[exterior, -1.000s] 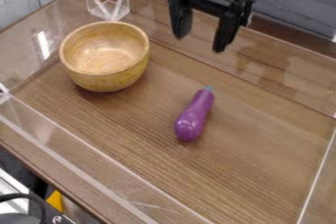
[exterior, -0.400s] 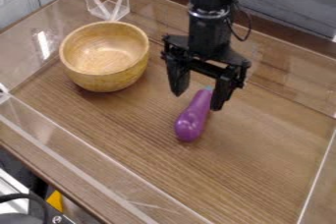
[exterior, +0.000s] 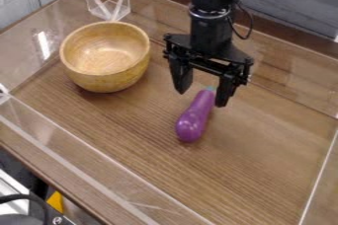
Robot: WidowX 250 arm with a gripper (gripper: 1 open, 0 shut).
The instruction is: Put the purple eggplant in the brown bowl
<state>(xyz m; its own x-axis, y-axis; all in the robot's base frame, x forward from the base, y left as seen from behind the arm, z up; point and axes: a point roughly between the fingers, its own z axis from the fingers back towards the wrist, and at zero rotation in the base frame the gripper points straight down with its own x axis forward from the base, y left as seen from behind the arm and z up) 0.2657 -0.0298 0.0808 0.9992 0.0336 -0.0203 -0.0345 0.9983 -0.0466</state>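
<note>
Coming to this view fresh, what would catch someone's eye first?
Probably the glossy purple eggplant, the one vivid color, lying on the wooden table in front of the gripper. Next, the black gripper itself, its jaws spread wide at the eggplant's far end. Then the round brown bowl, large and pale inside, off to the picture's left.

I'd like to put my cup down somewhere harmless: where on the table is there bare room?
Likely the near right part, right of the purple eggplant, or the stretch below the brown bowl, left of the eggplant. It's crowded around the eggplant's upper end, where the open hand hovers.
</note>
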